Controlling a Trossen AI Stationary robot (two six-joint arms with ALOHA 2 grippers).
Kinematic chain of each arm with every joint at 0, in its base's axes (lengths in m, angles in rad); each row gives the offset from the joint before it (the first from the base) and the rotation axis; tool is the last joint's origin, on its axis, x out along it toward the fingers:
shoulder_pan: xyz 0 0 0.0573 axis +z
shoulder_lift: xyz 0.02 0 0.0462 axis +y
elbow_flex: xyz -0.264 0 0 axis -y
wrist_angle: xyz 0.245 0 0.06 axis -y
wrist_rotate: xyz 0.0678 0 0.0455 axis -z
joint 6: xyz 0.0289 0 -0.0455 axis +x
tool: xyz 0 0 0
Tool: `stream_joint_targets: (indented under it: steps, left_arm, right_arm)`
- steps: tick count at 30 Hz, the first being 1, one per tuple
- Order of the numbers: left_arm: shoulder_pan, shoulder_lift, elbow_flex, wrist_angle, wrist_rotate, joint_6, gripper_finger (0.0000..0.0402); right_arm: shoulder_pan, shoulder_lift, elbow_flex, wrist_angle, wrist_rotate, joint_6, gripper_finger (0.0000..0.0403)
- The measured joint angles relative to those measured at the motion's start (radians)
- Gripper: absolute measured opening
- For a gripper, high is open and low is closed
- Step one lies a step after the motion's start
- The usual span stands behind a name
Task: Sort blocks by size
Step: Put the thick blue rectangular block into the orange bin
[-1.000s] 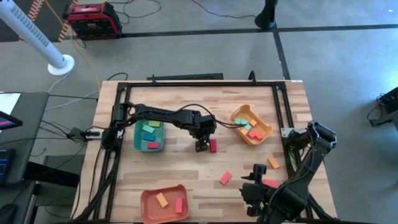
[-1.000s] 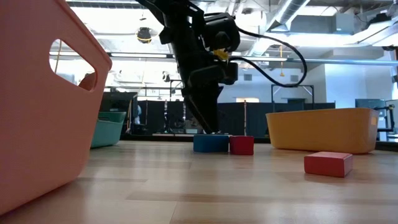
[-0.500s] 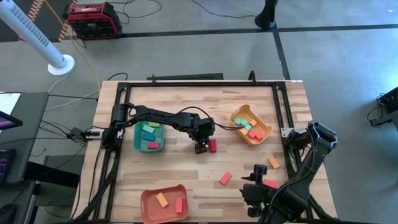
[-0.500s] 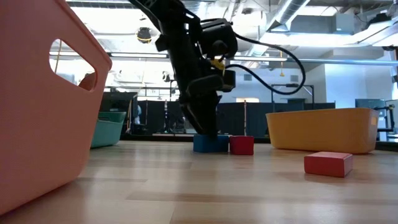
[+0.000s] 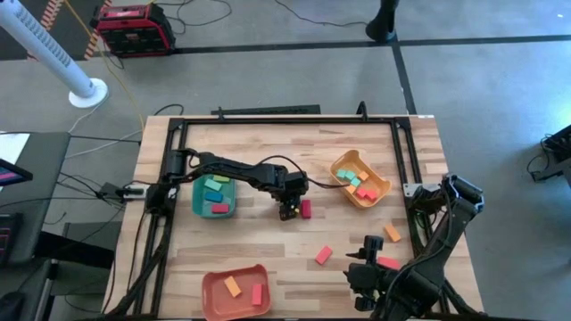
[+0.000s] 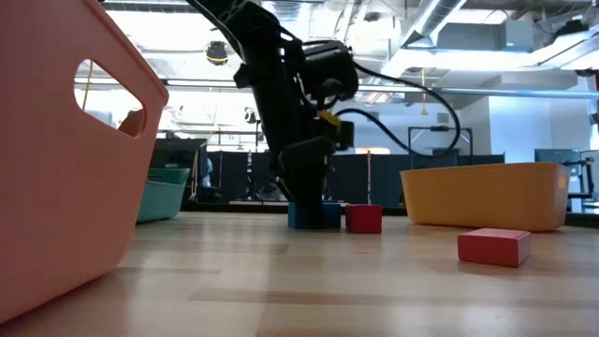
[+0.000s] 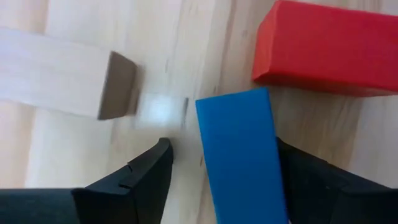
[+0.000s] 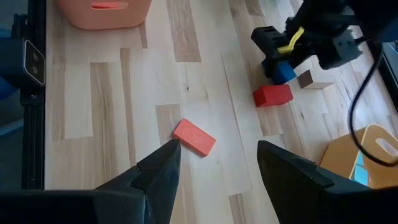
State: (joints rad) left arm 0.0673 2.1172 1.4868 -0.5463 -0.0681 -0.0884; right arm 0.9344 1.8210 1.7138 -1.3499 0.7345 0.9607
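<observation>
Near the middle of the high view, the left end effector [image 5: 287,210] is set down on the table [image 5: 268,245] with its two fingers spread, one on each side of the blue block [image 7: 241,155]. In the left wrist view the block is seen between the fingers [image 7: 137,180], a gap on one side and the other finger close against it. Nothing is pinched yet.

A red block [image 7: 326,46] lies just beside the far end of the blue one. To do this step well, the fingers should be shut slowly and evenly on the long sides of the blue block, so that it is not turned or pushed into the red one. The block should then be lifted straight up before it is carried to a tray.

More blocks are seen at the lower right of the high view: a salmon one [image 5: 323,255], an orange one [image 5: 392,233] and a red one [image 5: 387,263]. The right end effector [image 5: 368,259] waits there, its fingers apart and empty.

The green tray [image 5: 197,206], yellow tray [image 5: 379,193] and salmon tray [image 5: 214,303] already hold some blocks.
</observation>
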Motion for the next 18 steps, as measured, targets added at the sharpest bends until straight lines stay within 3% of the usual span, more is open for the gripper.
stream_joint_targets:
  steps: [11, 18]
  left_arm:
    - [-0.008, -0.021, 0.027, -0.093, -0.012, 0.102, 0.0129]
    - [-0.029, -0.089, 0.039, -0.240, -0.012, 0.133, 0.0125]
  right_arm:
    - [-0.001, 0.000, 0.000, 0.000, 0.001, -0.015, 0.0244]
    - [-0.001, 0.000, 0.000, -0.001, 0.004, -0.028, 0.0244]
